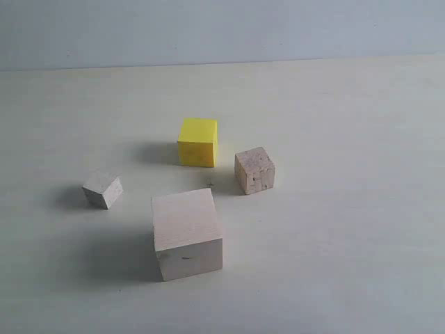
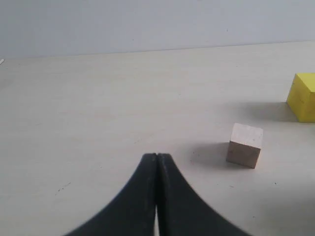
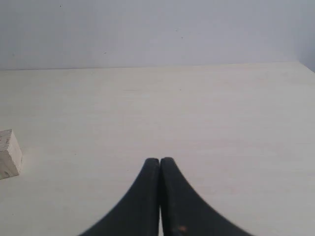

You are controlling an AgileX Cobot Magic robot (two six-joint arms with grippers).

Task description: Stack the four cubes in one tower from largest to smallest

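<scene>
While claws [image 2: 156,160] close, cubes [image 1: 187,233] apart

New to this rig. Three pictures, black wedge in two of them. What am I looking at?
It is a two-armed robot. One picture comes from a camera off the arms; the other two sit on each wrist. The black wedges are the left gripper and right gripper, both shut and holding nothing. On the pale table four cubes stand apart, none stacked: a large pale wood cube, a yellow cube, a speckled tan cube and a small greyish-white cube.
</scene>
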